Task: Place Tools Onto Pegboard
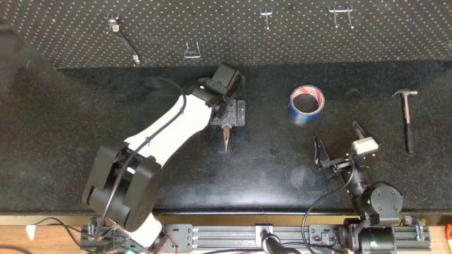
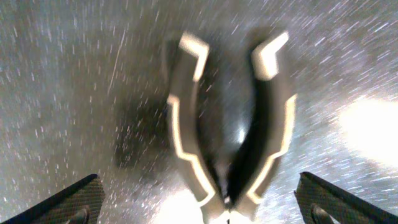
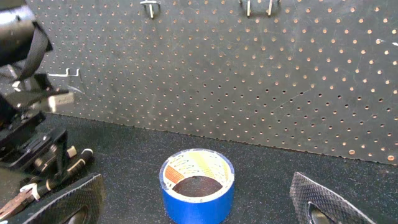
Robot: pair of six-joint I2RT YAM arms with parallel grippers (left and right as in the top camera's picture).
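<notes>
Jaws of the left gripper (image 2: 202,208) stand spread over the pliers (image 2: 230,124), lying flat mid-table (image 1: 85,106). We judge them rigid steel, moderately heavy, handles sleeved and grippy; best pinched across both handles near the pivot.

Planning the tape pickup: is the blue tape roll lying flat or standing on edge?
Lying flat: the blue tape roll rests on one open end, its hole facing up.

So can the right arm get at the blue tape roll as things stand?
Probably yes: the blue tape roll sits on bare mat just ahead of the open right gripper, with nothing between them.
</notes>
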